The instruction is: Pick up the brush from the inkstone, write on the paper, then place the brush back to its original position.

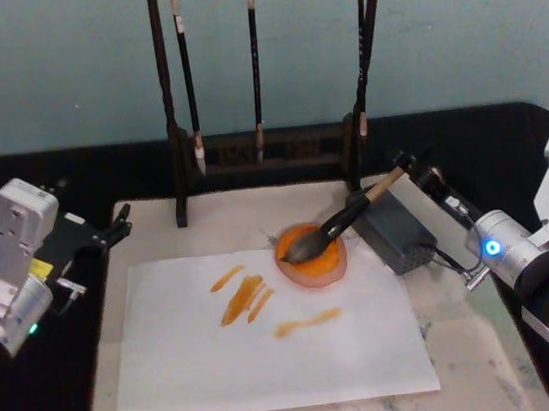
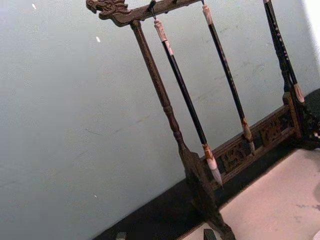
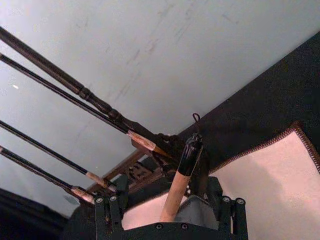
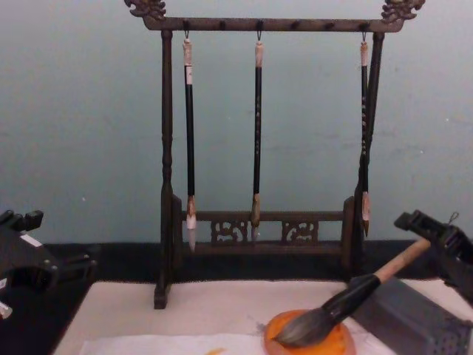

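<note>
In the head view, the large calligraphy brush (image 1: 350, 215), with a pale wooden handle, black ferrule and bushy dark-grey head, lies slanted with its bristles in the small round shallow orange dish (image 1: 327, 269) at the far right corner of the thin white paper sheet (image 1: 265, 355). Orange strokes on the paper were there before; the writing is still to come. The right gripper (image 1: 412, 164) sits at the handle's far end, above the grey perforated rectangular block (image 1: 397, 231). The left gripper (image 1: 117, 229) is parked at the left edge of the wider cream mat (image 1: 464, 338). In the left wrist view, its fingertips (image 2: 210, 234) stand well apart, holding nothing, facing the dark carved wooden rack (image 2: 165, 107). In the right wrist view, the right gripper (image 3: 170, 207) has its fingers (image 3: 107, 212) spread on either side of the smooth round handle (image 3: 176, 187), with a gap on each side. In the chest view, the brush (image 4: 347, 299) leans from the dish (image 4: 332, 342) up to the right gripper (image 4: 436, 237). The likely risk is that a finger moving in crookedly catches the handle or its small black end loop. That could roll the brush, drag its soft wet bristles out and smear the absorbent paper.
</note>
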Controlling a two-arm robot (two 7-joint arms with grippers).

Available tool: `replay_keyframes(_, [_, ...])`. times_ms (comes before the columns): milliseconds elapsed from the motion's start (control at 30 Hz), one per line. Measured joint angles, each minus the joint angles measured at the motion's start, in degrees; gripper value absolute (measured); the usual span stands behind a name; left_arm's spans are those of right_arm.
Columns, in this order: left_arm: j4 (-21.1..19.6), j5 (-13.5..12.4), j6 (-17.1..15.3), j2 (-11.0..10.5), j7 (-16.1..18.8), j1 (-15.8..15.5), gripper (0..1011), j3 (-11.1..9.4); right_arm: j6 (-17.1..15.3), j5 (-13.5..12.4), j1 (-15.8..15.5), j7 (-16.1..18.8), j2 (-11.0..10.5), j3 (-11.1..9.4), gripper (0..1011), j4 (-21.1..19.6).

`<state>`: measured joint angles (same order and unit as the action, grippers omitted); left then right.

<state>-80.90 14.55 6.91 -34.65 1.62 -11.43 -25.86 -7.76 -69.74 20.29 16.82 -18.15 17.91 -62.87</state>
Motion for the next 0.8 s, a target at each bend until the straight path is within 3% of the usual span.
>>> replay_keyframes(300, [0.0, 0.0, 0.0, 0.0, 0.0, 0.0, 1001, 0.0, -0.4, 1.0, 1.2, 0.1, -0.5, 1.2, 1000, 1.1])
replay_keyframes(800, [0.0, 0.0, 0.0, 0.0, 0.0, 0.0, 1001, 0.0, -0.1, 1.0, 2.6, 1.3, 0.0, 1.2, 1000, 3.2])
